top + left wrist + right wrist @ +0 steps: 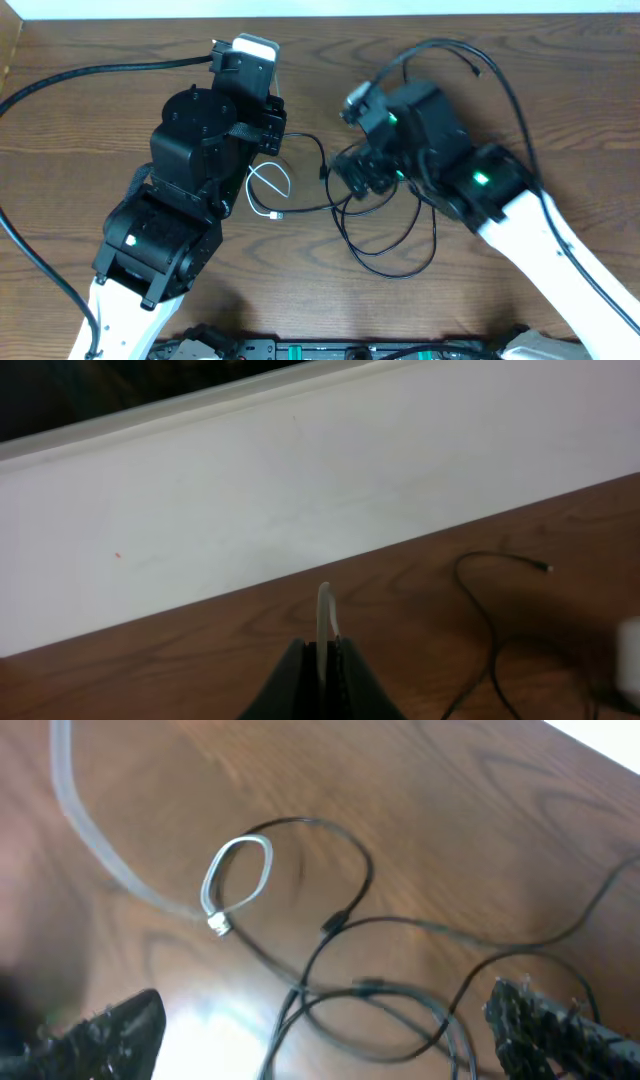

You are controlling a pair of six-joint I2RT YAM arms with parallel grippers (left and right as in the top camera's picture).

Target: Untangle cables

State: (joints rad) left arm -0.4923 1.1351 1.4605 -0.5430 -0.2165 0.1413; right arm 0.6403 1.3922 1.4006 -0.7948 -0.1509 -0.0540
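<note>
Thin black cables point(390, 250) lay in loose overlapping loops, thin white cable point(268, 185) curled beside. Left gripper point(323, 652) pinched the white one, right gripper point(325, 1020) jaws spread. Open brown wooden table point(80, 120) all around.

Brown wood table point(80, 120) — white wall point(300, 490)

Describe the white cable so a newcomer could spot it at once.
Near the middle of the table, a tangle of black cables lies spread. At its left edge sits the white cable, curled in a small loop with a plug end. It alone is white; the rest are black.
</note>
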